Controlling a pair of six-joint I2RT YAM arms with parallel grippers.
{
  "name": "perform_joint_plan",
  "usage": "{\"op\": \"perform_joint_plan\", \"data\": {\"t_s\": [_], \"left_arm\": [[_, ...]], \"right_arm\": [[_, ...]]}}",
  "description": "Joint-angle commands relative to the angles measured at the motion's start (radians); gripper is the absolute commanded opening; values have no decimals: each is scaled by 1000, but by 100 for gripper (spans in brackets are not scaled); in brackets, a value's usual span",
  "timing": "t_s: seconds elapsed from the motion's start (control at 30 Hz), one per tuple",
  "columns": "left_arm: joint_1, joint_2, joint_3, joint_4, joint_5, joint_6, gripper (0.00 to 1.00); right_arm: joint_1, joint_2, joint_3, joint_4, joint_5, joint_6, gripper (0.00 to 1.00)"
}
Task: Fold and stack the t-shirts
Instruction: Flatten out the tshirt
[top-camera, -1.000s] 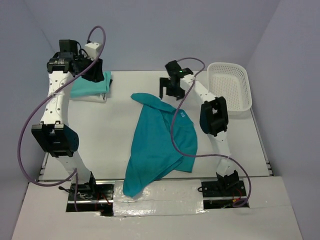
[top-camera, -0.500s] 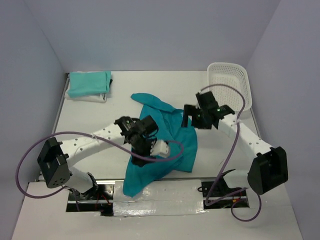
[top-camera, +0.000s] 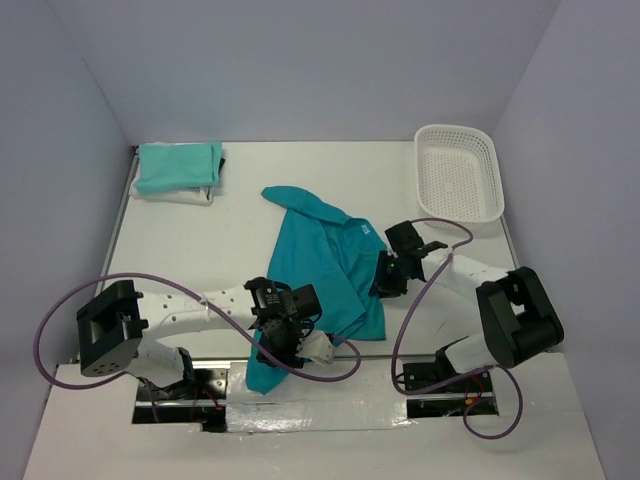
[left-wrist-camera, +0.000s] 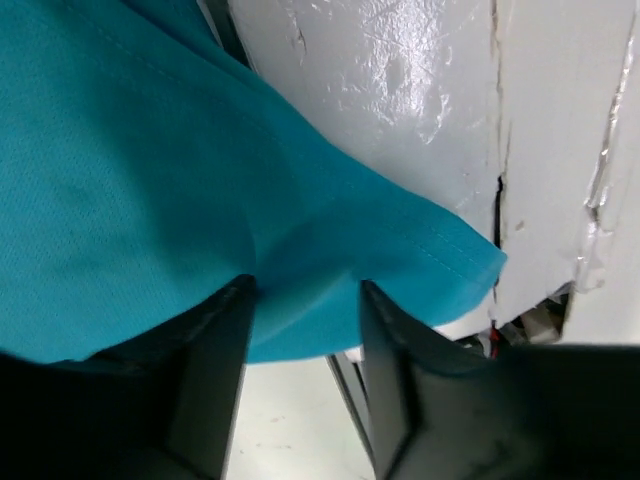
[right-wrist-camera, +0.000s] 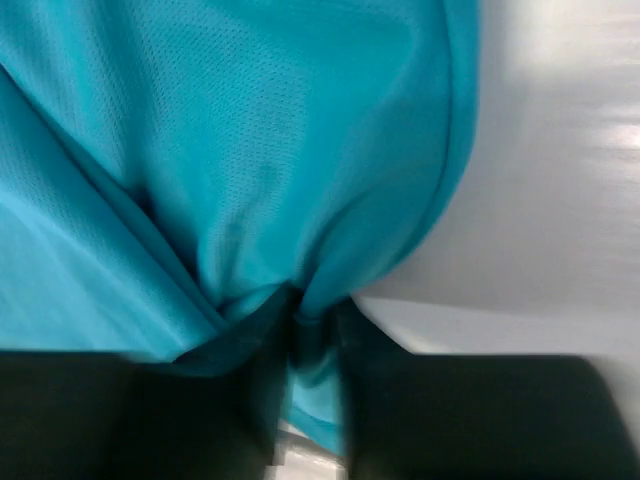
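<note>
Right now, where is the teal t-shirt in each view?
Top external: teal t-shirt crumpled mid-table, reaching the near edge.
Left wrist: its hem corner fills the upper left.
Right wrist: it fills the top, bunched at low centre.
Shared landmark: the white table, on the right in both wrist views.

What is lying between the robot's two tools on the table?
The teal t-shirt, lying crumpled. The left tool sits at its near hem and the right tool at its right edge. The overhead view shows this.
</note>
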Motion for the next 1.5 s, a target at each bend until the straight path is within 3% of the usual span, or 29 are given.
{"op": "perform_joint_plan", "data": {"t_s": [0.0, 0.03, 0.07, 0.1, 0.13, 0.23, 0.3, 0.33, 0.4, 0.43, 0.53, 0.63, 0.77, 0.97, 1.03, 1.13, 1.23, 1.33, 1.4, 1.43, 1.47], "left_arm": [[-3, 7, -36, 84, 37, 20, 55], [-3, 16, -44, 112, 34, 23, 44], [-3, 38, -51, 127, 33, 30, 38], [-3, 48, -69, 150, 24, 22, 12], [-6, 71, -88, 208, -13, 1, 0], [14, 110, -90, 256, -59, -15, 0], [129, 99, -76, 265, -53, 3, 0], [277, 95, -42, 271, -32, 34, 0], [469, 107, 36, 255, 29, 62, 0], [658, 120, 149, 203, 141, 85, 0], [915, 205, 367, 54, 350, 149, 0], [1071, 260, 444, -69, 508, 247, 1], [1226, 318, 434, -199, 635, 352, 7], [1563, 471, 479, -126, 725, 153, 8], [1683, 502, 533, -31, 732, -22, 11], [1741, 503, 584, 61, 680, -163, 31], [1714, 405, 578, 122, 625, -187, 51], [1604, 257, 556, 104, 518, -83, 55], [1473, 130, 491, 55, 484, 100, 53], [1412, 92, 458, 23, 419, 176, 52], [1354, 20, 412, -12, 359, 294, 52]], "right_arm": [[6, 60, -50, 88, 3, 46, 20], [3, 62, -40, 79, 8, 50, 14], [1, 60, -21, 72, 23, 52, 0], [-2, 53, -11, 61, 28, 55, 0], [-10, 48, 10, 56, 31, 51, 0], [-42, 28, 56, 16, 28, 31, 0], [-69, 16, 90, -20, 39, 15, 0], [-80, 11, 98, -31, 54, 2, 0], [-108, 2, 99, -37, 50, -11, 0], [-129, 3, 93, -33, 31, -17, 0], [-134, 16, 93, -28, 46, -44, 0], [-131, 23, 99, -24, 51, -52, 0], [-120, 34, 136, -45, 69, -68, 0], [-71, 34, 188, -80, 91, -94, 0], [-53, 33, 196, -85, 91, -97, 0], [-48, 20, 179, -64, 69, -89, 0], [-48, 11, 170, -63, 57, -91, 0], [-48, -4, 161, -57, 22, -98, 0], [-48, -1, 167, -70, -3, -111, 0], [-51, -3, 170, -85, -1, -115, 7], [-50, -1, 171, -91, 14, -123, 33]]}}
